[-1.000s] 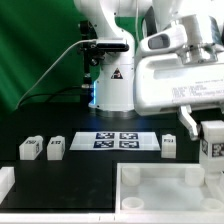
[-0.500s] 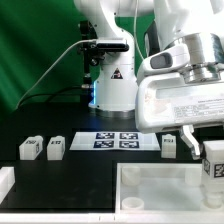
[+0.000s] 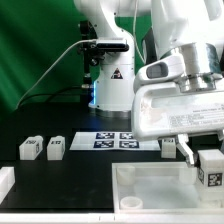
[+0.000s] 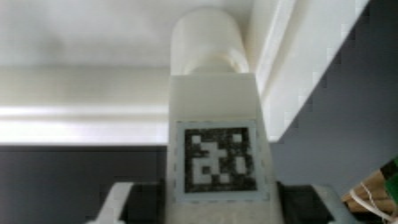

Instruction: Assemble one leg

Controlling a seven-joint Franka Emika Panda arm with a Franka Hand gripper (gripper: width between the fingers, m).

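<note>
My gripper [image 3: 203, 160] is shut on a white leg [image 3: 210, 168] with a black-and-white tag, held over the right side of the large white tray-like piece [image 3: 160, 186]. In the wrist view the held leg [image 4: 217, 120] fills the middle, tag facing the camera, its rounded end pointing at the tray's rim [image 4: 89, 105]; the fingers [image 4: 148, 205] press on both its sides. Three more legs lie on the black table: two at the exterior view's left [image 3: 29, 148] [image 3: 56, 147], one [image 3: 169, 146] just behind the gripper.
The marker board [image 3: 118, 139] lies at the table's middle back, before the robot base [image 3: 110, 85]. A white part [image 3: 5, 182] sits at the front left edge. A green backdrop stands behind.
My gripper has come down with the leg, from above the tray's right side to close over it, and shifted slightly toward the exterior view's left.
</note>
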